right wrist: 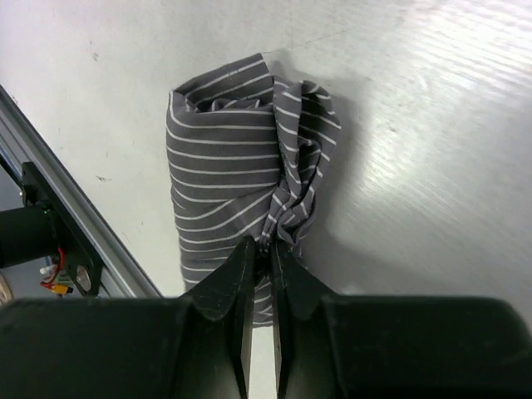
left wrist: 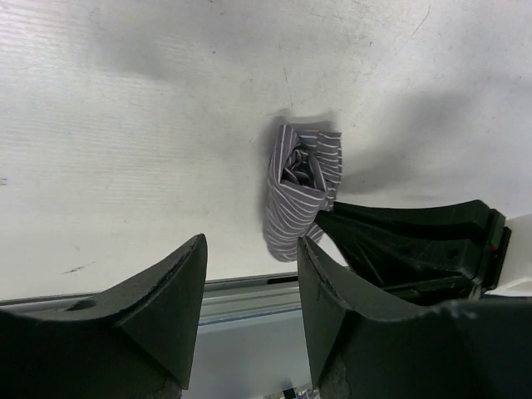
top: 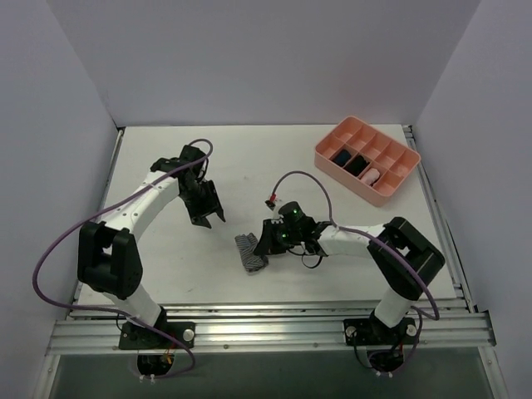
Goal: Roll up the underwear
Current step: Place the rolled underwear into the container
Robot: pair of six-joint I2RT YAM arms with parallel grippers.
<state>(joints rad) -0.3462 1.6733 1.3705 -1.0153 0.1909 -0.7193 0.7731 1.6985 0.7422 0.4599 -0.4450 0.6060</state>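
Underwear (top: pixel 249 253) lies rolled on the counter (top: pixel 249 158), toward six o'clock in the top view. The right claw (top: pixel 266 243), at its three o'clock, pinches a bunched fold; the left claw (top: pixel 208 218) hangs spread at its eleven o'clock, apart.

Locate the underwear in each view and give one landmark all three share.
Top external: underwear lies lower centre, at the right gripper's tips.
Left wrist: underwear sits right of centre, a striped roll.
Right wrist: underwear fills the centre, pinched by the right gripper.
Shared landmark: the metal rail beside it.
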